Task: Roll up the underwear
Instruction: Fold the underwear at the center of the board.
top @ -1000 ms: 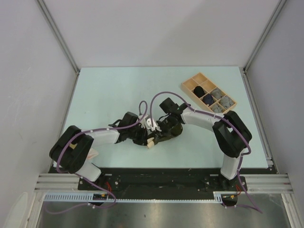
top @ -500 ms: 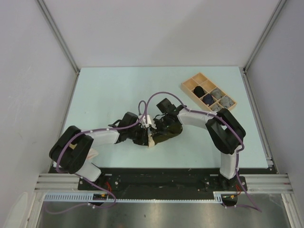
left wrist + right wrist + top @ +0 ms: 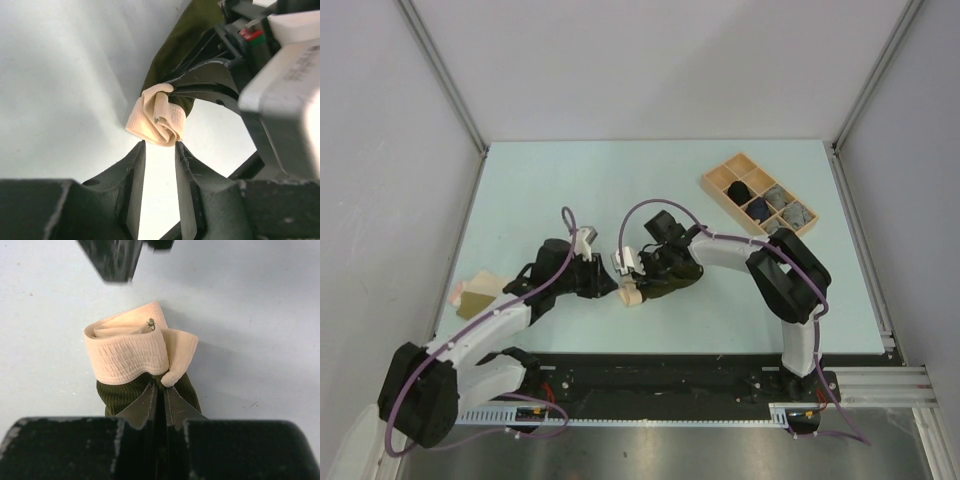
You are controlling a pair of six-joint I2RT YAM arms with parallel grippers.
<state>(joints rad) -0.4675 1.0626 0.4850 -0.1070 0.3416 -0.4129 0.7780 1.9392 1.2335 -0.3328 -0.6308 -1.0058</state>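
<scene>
One underwear roll (image 3: 130, 357): olive body, pink band at the free end.
Right gripper (image 3: 159, 390): closed tight on it, probably to stop unwinding.
Left gripper (image 3: 160, 147): slightly parted, empty, roll just ahead of its fingertips.
One loose garment (image 3: 475, 297): beside the left arm.
One tray (image 3: 715, 180): five compartments look filled.

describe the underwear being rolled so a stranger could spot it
On the pale green table, look front centre, where the arms meet. The underwear is a dark olive roll with a pink-beige band. It alone is pinched in the right fingers.
</scene>
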